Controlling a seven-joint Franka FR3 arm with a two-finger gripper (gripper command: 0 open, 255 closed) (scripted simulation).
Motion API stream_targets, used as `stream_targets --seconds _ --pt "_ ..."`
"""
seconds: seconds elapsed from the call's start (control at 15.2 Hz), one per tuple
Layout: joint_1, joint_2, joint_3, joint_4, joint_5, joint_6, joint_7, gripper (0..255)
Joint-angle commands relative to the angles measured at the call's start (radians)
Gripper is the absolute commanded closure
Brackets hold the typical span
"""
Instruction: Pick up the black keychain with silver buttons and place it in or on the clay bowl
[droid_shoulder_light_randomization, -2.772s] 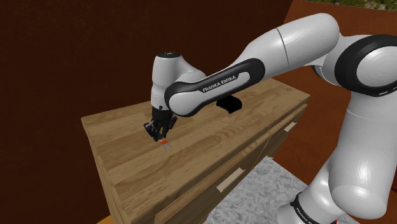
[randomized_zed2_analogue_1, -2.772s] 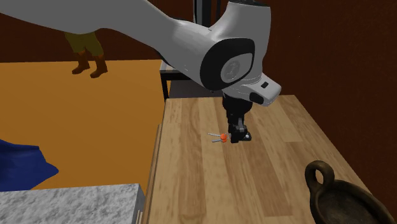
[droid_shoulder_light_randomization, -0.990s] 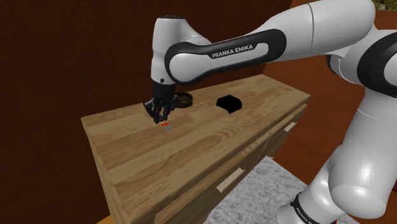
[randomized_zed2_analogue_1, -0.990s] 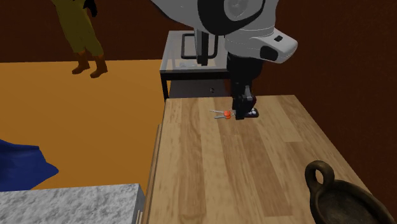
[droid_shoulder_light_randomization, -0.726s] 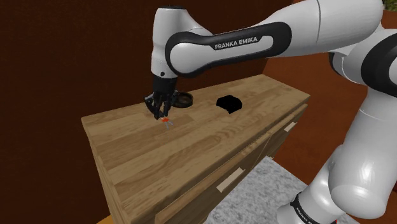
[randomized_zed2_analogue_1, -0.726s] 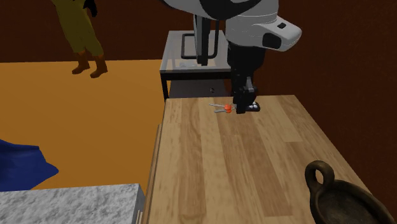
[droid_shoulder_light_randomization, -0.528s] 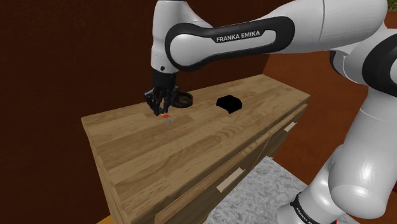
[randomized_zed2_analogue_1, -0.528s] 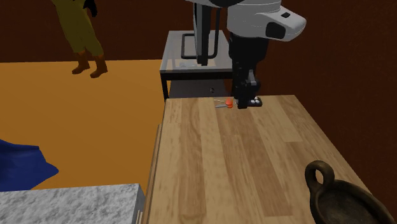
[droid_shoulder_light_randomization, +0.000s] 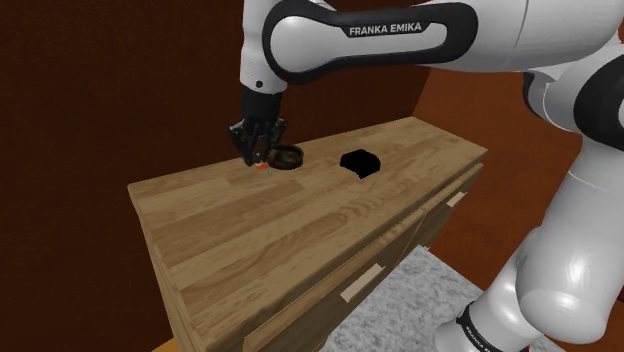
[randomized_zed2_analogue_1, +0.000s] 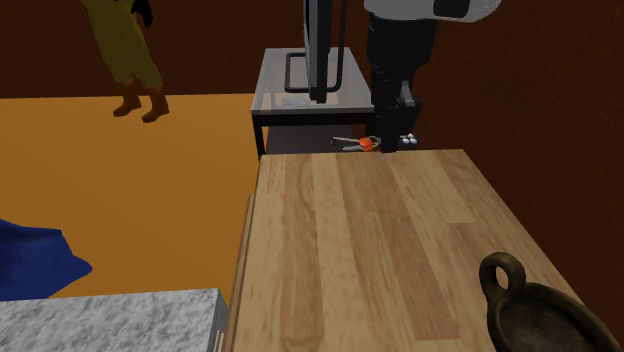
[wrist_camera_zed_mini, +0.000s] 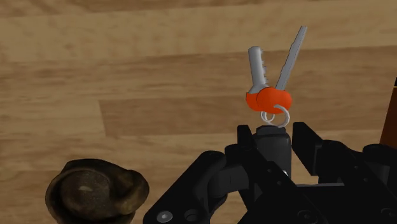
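My black gripper (droid_shoulder_light_randomization: 258, 150) is shut on the black keychain (wrist_camera_zed_mini: 273, 147) and holds it in the air above the wooden tabletop (droid_shoulder_light_randomization: 230, 230). Two silver keys with orange heads (wrist_camera_zed_mini: 268, 98) stick out from its ring, also seen as an orange spot (droid_shoulder_light_randomization: 262, 167) under the fingers. The fob's silver buttons (randomized_zed2_analogue_1: 407, 140) show beside the gripper (randomized_zed2_analogue_1: 392, 128). The dark brown bowl (droid_shoulder_light_randomization: 288, 158) with a loop handle sits on the table just behind the gripper in the shoulder view. In the wrist view, the bowl (wrist_camera_zed_mini: 95, 191) lies below and off to one side of the gripper (wrist_camera_zed_mini: 273, 153). It also shows at the second exterior view's lower right (randomized_zed2_analogue_1: 540, 315).
A small black object (droid_shoulder_light_randomization: 360, 162) lies on the tabletop to the shoulder view's right of the bowl. The table is a wooden cabinet with drawers (droid_shoulder_light_randomization: 370, 275) on a grey rug (droid_shoulder_light_randomization: 420, 310). Beyond its far end stand a dark metal side table (randomized_zed2_analogue_1: 300, 95) and an orange floor (randomized_zed2_analogue_1: 130, 180).
The gripper has risen steadily off the tabletop with the keychain clasped in it, the keys sticking out to the side. In the shoulder view it now hangs in front of the bowl.
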Motion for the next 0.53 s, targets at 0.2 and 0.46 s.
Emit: stream_targets --seconds 0.2,0.46 --pt "-0.048 0.045 -0.035 0.073 -0.005 -0.028 -0.087 255" --pt "-0.088 0.101 -0.064 0.159 -0.013 -0.057 -0.162 255"
